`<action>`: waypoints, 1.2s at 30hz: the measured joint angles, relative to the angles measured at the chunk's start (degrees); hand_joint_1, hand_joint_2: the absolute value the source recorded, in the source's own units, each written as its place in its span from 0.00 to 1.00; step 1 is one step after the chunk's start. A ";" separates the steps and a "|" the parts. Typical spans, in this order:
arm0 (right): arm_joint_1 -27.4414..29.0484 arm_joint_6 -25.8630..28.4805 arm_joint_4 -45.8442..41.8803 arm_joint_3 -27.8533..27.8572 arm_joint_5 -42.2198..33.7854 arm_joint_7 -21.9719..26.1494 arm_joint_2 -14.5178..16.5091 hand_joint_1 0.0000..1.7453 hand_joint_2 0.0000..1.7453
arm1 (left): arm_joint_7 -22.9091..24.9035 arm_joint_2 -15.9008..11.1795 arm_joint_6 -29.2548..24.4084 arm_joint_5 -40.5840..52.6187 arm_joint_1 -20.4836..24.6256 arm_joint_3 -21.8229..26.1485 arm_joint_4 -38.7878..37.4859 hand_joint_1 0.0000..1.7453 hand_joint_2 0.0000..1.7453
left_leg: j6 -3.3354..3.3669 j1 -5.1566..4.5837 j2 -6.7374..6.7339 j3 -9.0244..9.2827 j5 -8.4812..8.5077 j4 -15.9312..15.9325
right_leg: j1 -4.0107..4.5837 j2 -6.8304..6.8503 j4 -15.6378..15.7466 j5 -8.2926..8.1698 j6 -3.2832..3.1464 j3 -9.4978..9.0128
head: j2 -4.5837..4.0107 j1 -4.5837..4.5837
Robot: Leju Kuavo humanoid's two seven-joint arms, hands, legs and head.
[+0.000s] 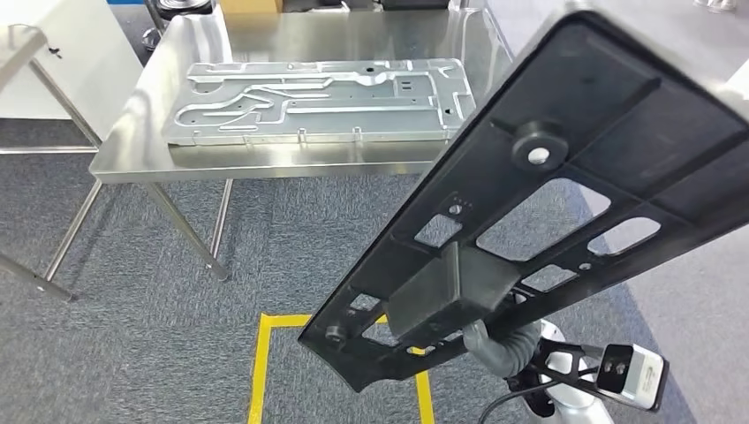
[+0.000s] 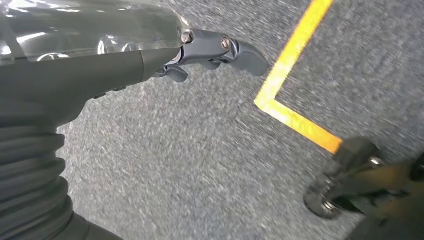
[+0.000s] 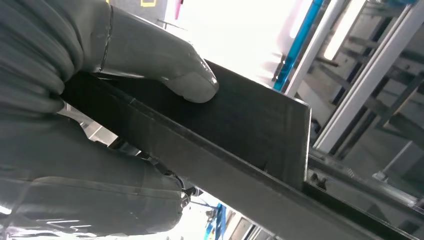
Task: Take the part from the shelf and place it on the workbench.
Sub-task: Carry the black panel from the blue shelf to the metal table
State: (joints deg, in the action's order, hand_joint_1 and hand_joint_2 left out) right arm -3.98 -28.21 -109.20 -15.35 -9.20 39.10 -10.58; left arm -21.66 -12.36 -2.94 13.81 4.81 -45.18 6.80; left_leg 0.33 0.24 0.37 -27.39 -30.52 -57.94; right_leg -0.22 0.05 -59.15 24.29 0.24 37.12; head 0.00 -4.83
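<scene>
Overhead, the robot's right hand [image 3: 115,100] grips a large black part [image 1: 565,185], a flat frame with cut-out windows and a round boss, held tilted in the air above the grey carpet [image 1: 177,336] and reaching up and away from the hand toward the far right. In the head view the hand itself is hidden beneath a blocky section of the part, with only a grey ribbed wrist cover [image 1: 503,346] and a wrist camera [image 1: 631,375] showing below it. The right wrist view supplies what that view hides: a thick grey thumb [image 3: 165,62] pressed flat on one face of the black part's edge, the rest of the hand wrapped against the opposite side, with blurred metal framing [image 3: 360,75] beyond it. Ahead of the hand and to its left stands the steel surface [image 1: 132,159], carrying a silver stamped metal plate [image 1: 318,102] that lies flat, well apart from the held part; the part's upper end overlaps the surface's right corner in the picture. A yellow floor line [image 1: 265,353] runs on the carpet just beside the hand. The left wrist view shows the left hand [image 2: 210,52] hanging over carpet, its dark fingers [image 2: 240,52] curled inward with nothing in them, near a yellow corner marking [image 2: 285,95] and a blurred caster [image 2: 345,175].
</scene>
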 joint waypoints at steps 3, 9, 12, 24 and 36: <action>0.34 -0.04 -0.53 0.33 0.14 0.29 -0.05 1.00 1.00 | 0.02 -0.09 0.03 0.02 0.24 -0.11 0.00 0.00 1.00 | -0.76 0.18 -0.05 -0.41 -0.45 -2.57 | -0.20 -0.09 0.68 0.48 -1.21 -1.90 | 0.00 -0.01; 1.54 0.16 -1.57 0.83 0.63 0.81 -0.07 1.00 1.00 | 0.02 -0.16 0.43 0.06 0.19 -0.48 0.00 0.00 1.00 | -1.46 0.38 -0.07 -10.81 -5.78 -15.32 | -0.04 -0.35 0.88 3.19 -1.91 -5.30 | 0.00 -0.02; 1.79 -0.35 -1.75 0.84 0.51 0.81 -0.07 1.00 1.00 | 0.03 -0.22 0.51 0.04 0.06 -0.54 0.00 0.00 1.00 | -0.86 0.23 0.50 -9.46 1.98 -5.86 | 0.04 -0.74 0.85 4.96 -1.47 -7.54 | 0.00 -0.01; 1.13 -1.86 -1.85 1.44 -0.37 0.84 -0.07 1.00 1.00 | -0.21 -0.38 0.65 0.58 0.17 -0.51 0.00 0.00 1.00 | 1.47 0.22 -0.46 -4.34 3.77 -0.27 | -0.46 -0.52 -14.55 10.45 1.63 2.12 | 0.00 0.00; 2.16 -1.56 -4.46 2.70 0.07 0.85 0.23 1.00 1.00 | -0.26 -0.28 0.61 0.58 0.40 -0.46 0.00 0.00 1.00 | -1.54 0.24 -0.52 -5.67 -2.78 -9.70 | -0.22 0.02 0.76 1.90 -1.92 -3.77 | 0.00 0.04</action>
State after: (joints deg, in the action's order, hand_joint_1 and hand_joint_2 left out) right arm -1.82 -29.77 -113.66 -12.66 -9.13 39.95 -10.35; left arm -21.92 -12.64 -2.33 14.39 5.20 -45.64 6.80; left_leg -1.21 0.48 -0.15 -33.06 -33.30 -67.64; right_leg -0.45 0.06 -58.39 26.20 -1.68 33.35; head 0.00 -4.79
